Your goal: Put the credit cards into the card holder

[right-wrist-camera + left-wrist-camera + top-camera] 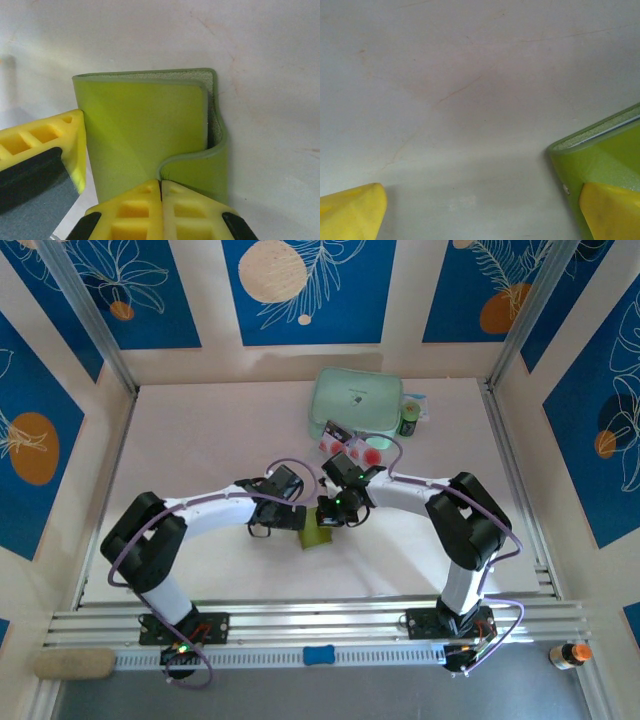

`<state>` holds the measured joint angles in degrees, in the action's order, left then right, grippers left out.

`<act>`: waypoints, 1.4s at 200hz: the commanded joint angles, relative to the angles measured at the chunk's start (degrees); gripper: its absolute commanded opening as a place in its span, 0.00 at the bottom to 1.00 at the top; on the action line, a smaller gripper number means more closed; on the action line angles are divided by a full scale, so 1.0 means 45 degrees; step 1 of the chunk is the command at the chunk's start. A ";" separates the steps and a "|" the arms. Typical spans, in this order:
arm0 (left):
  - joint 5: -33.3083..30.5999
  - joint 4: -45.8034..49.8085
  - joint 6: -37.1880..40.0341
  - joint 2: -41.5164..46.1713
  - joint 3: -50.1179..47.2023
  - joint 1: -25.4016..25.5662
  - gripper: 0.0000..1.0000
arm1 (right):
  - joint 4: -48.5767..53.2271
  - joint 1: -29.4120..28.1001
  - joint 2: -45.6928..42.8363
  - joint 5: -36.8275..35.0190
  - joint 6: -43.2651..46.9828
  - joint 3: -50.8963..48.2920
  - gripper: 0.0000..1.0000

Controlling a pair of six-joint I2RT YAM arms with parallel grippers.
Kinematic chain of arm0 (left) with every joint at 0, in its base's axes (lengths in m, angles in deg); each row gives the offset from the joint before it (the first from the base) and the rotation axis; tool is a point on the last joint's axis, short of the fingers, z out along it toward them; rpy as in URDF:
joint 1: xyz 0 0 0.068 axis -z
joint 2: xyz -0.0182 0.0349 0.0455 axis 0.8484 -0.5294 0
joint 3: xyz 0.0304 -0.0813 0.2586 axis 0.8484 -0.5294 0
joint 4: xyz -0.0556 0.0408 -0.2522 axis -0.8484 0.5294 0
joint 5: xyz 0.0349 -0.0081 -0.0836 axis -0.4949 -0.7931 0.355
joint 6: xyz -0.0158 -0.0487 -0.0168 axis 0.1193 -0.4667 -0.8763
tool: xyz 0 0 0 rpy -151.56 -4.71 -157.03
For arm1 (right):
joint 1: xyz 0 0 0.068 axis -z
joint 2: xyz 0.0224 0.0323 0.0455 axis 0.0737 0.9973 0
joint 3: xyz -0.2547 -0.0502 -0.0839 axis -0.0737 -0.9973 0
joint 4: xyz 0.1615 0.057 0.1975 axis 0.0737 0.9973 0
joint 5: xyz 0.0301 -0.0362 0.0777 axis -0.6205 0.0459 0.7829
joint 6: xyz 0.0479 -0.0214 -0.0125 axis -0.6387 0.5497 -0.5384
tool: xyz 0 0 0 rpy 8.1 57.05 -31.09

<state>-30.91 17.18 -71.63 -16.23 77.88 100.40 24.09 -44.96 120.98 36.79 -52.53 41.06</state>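
**Presently: jaws at the card holder (145, 130)**

We find the left gripper (480, 215) spread wide, holding nothing, one fingertip (612, 210) at the card holder's side on the table (470, 75). The right gripper (161, 212) is clenched tight, tips meeting at the holder's near edge; whether they pinch it we cannot tell. Credit cards (352, 448) lie further back, beside a mint case (357, 400).

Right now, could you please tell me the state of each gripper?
Left gripper: open, holding nothing.
Right gripper: closed, tips at the card holder.
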 commanded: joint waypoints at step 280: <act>-0.3234 -0.2412 0.3192 0.8716 -0.2445 -0.3236 1.00 | 0.2987 0.6603 -0.9447 -0.4616 0.0915 -0.1320 0.99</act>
<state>-40.17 12.53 -62.08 19.77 71.83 88.71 40.75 -18.29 78.25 23.64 -51.63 37.69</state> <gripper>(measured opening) 0.995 0.992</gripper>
